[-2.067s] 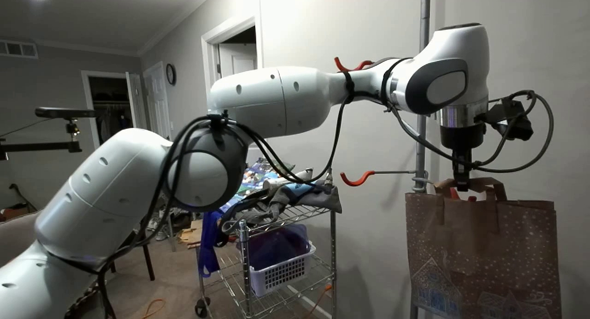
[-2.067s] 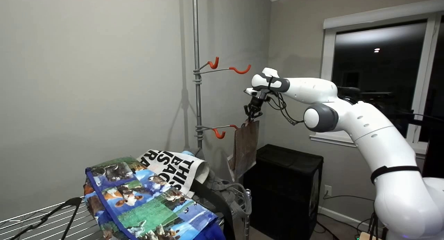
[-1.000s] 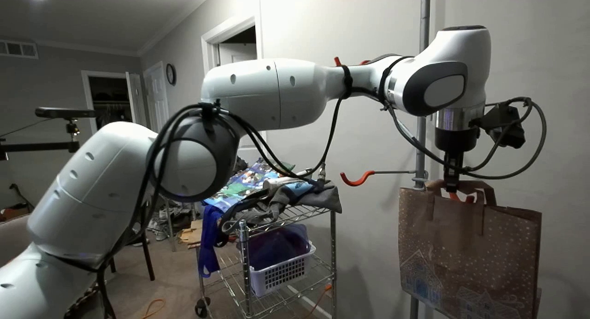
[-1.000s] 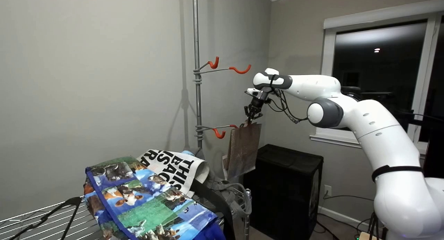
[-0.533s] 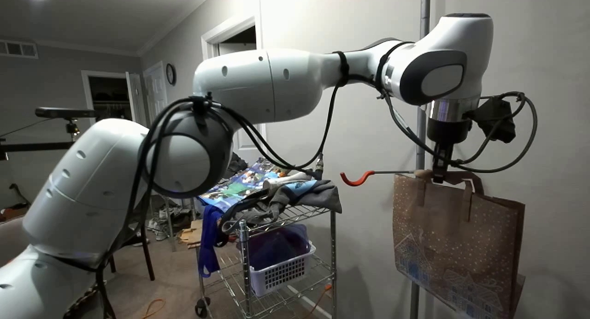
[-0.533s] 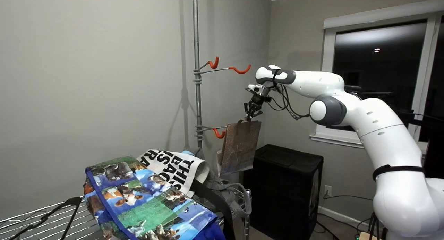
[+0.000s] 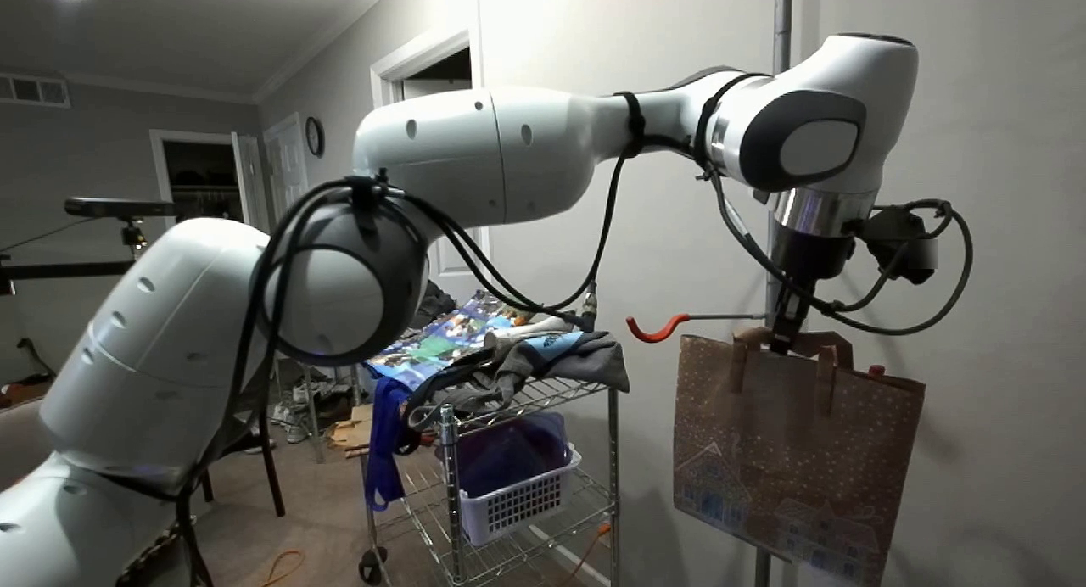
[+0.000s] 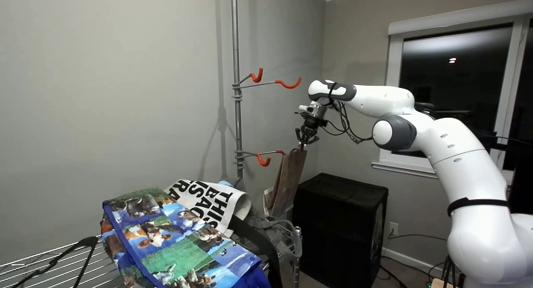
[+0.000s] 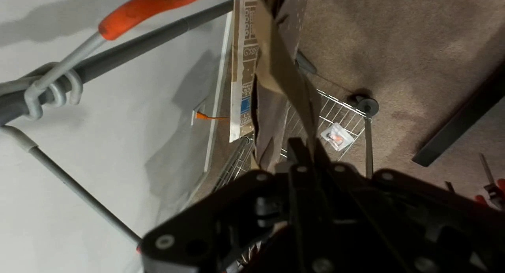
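Observation:
My gripper (image 7: 781,347) is shut on a paper handle (image 9: 290,79) of a brown paper bag (image 7: 802,451). The bag hangs tilted below the fingers, with white dots and drawn houses on its side. In an exterior view the bag (image 8: 287,177) shows nearly edge-on under the gripper (image 8: 302,146). A red-tipped hook (image 7: 876,370) peeks just over the bag's top edge; the rest of it is hidden there. In the wrist view a red hook (image 9: 138,14) lies left of the bag, on the wall side. Another lower hook (image 7: 657,327) points left, apart from the bag.
A metal pole (image 8: 236,38) carries the hooks, with upper red hooks (image 8: 288,84) above the gripper. A wire cart (image 7: 454,494) holds a white basket (image 7: 517,506), a cow-picture bag (image 8: 179,242) and a lettered bag (image 8: 204,200). A black box (image 8: 339,225) stands behind the bag.
The gripper rose, then lowered and tilted, carrying the bag left in an exterior view. The bag has swung and turned more edge-on in an exterior view. The hold on the handle is unchanged.

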